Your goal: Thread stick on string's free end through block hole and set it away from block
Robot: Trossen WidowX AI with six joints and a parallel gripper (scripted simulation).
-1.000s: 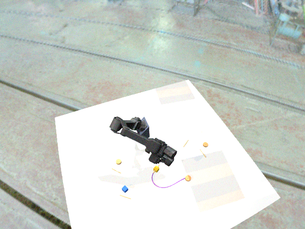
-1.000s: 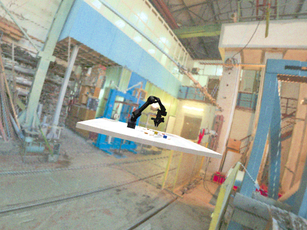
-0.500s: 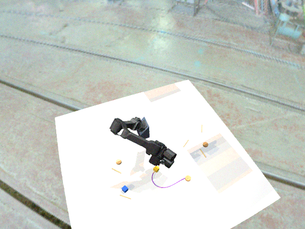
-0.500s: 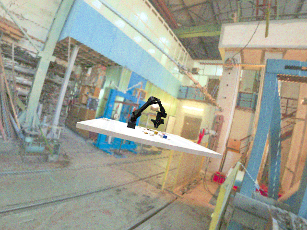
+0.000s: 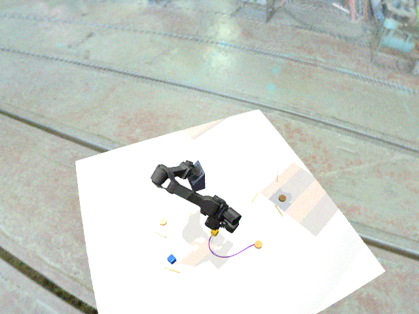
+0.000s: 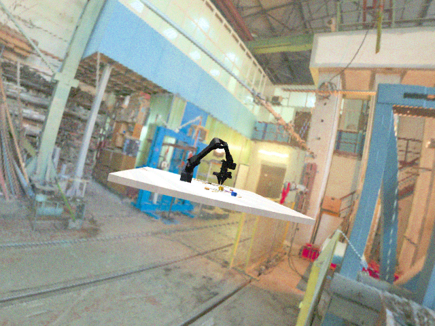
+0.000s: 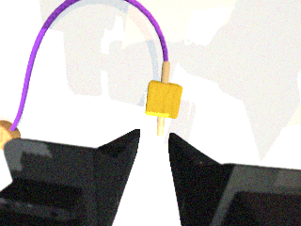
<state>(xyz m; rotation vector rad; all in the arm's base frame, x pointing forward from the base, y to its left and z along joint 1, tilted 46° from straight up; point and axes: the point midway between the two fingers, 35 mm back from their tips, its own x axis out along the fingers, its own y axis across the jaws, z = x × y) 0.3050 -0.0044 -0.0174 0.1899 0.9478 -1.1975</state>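
The thin stick (image 7: 161, 126) runs through the hole of the yellow block (image 5: 214, 232) (image 6: 221, 188) (image 7: 164, 99), mid-frame in the wrist view, poking out on both sides. The purple string (image 5: 224, 256) (image 7: 31, 66) curves from its rear end to the round wooden button (image 5: 258, 244) (image 7: 8, 136) at left. Below, the tool (image 7: 154, 136) stands partly open, holding nothing, its fingertips lined up near the protruding end, presumably so it can grip there and pull the string through.
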